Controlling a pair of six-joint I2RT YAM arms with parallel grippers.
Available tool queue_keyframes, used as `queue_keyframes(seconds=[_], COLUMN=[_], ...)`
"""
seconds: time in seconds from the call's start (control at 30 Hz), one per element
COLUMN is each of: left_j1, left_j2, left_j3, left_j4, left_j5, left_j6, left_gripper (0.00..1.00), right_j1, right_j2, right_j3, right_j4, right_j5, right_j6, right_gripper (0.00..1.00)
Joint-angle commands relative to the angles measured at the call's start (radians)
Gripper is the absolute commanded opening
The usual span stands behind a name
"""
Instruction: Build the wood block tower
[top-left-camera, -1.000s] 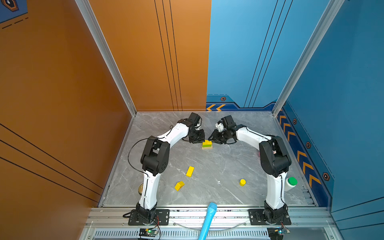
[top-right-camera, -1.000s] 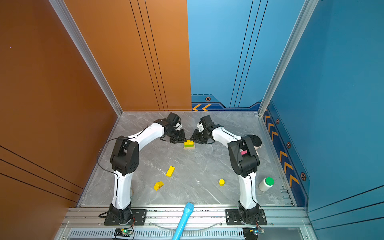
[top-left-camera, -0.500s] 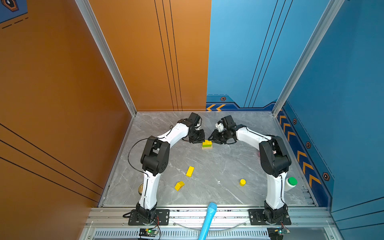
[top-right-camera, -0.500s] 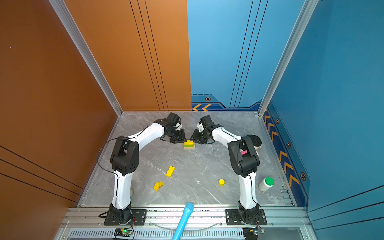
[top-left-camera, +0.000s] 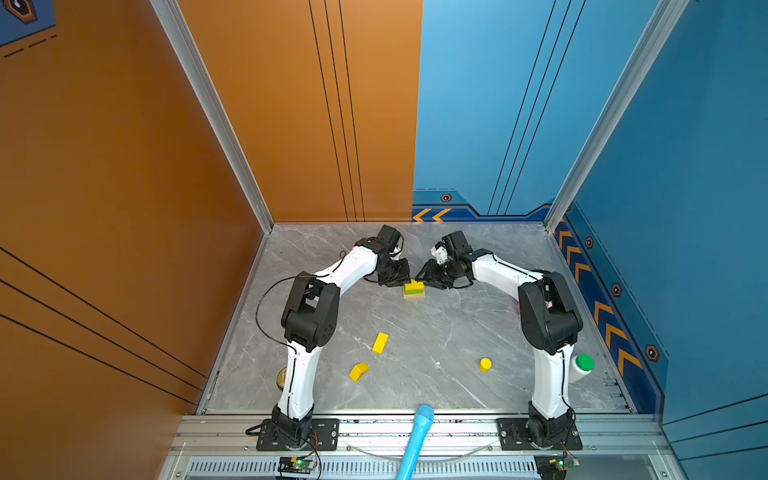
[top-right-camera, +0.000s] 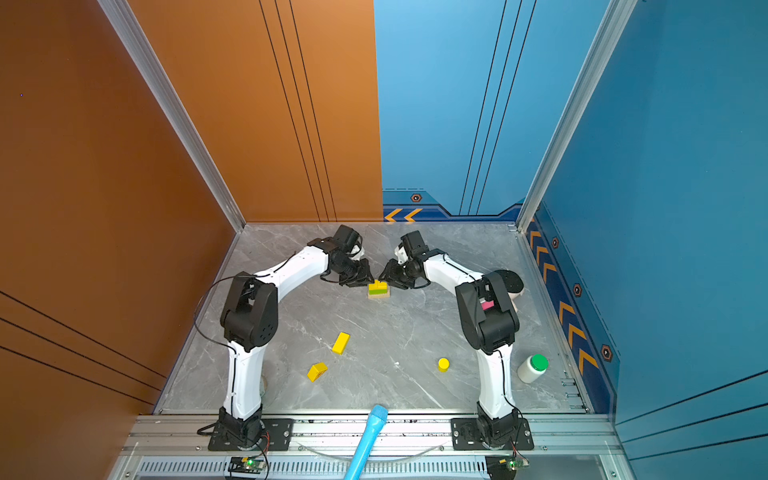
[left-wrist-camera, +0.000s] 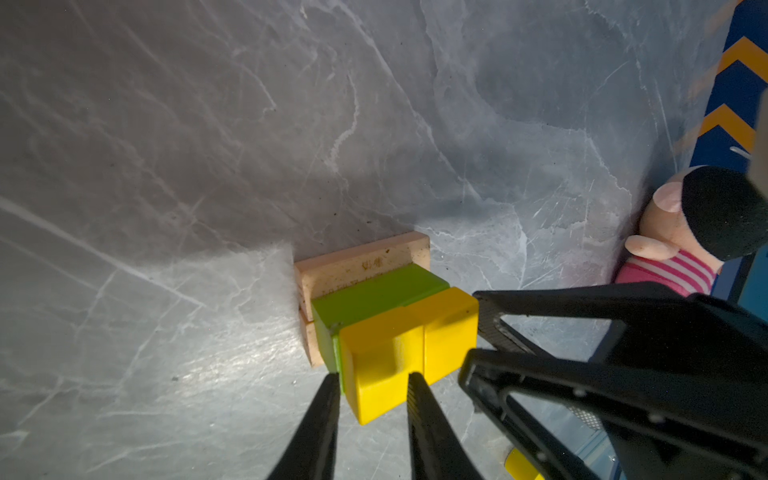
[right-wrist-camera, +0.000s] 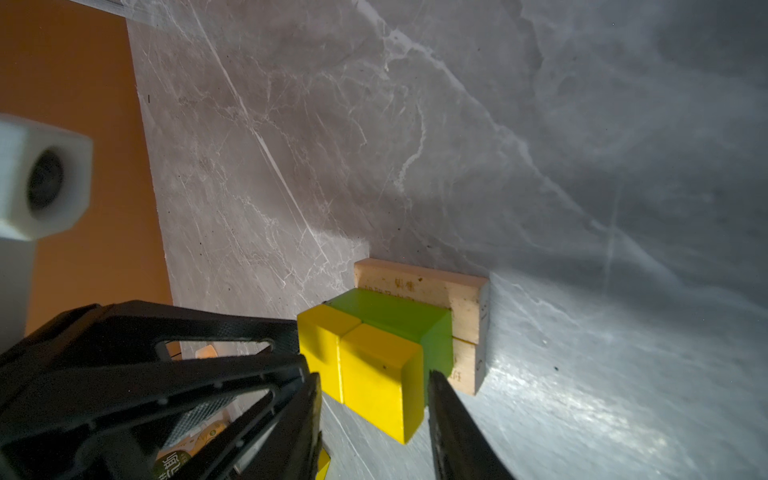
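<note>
On the table (top-left-camera: 457, 324), your arms are meeting at twelve o'clock, nothing visibly shifting since a second ago. The tower (top-left-camera: 414, 289) is sitting between them: left gripper (top-left-camera: 403, 282) at nine o'clock of it, right gripper (top-left-camera: 425, 284) at three. Right jaws are standing slack around the right yellow cube (right-wrist-camera: 380, 374). Left jaws are hugging the left yellow cube (left-wrist-camera: 378, 370) too closely to tell grip from release. The yellow bar (top-left-camera: 380, 343) is lying at seven, nearer your left arm.

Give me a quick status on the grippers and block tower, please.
Left gripper straddling one yellow wooden cube, grip unclear. Right gripper open around neighbouring yellow cube. Tan-plank, green-bar tower upright; nothing obstructing.
</note>
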Motion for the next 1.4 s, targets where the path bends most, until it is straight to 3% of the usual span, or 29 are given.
queue_keyframes(seconds=[0.0,0.53,1.37], left_j1=[0.003,0.003,0.003], left_j2=[-0.019,-0.022,-0.030], left_j3=[-0.007,-0.009,-0.012], left_j4=[-0.003,-0.004,-0.003], left_j5=[0.007,0.007,0.009], left_j6=[0.002,0.002,0.005], left_gripper=[0.30,0.30,0.30], right_j1=[-0.005,0.000,0.009], right_j2=[-0.042,-0.042,-0.039], right_j3=[-0.006,-0.005,-0.002], right_j4=[-0.034,-0.031,-0.035], right_j5=[0.011,0.008,0.008], right_j6=[-0.003,0.000,0.001], right_gripper=[0.42,0.34,0.32])
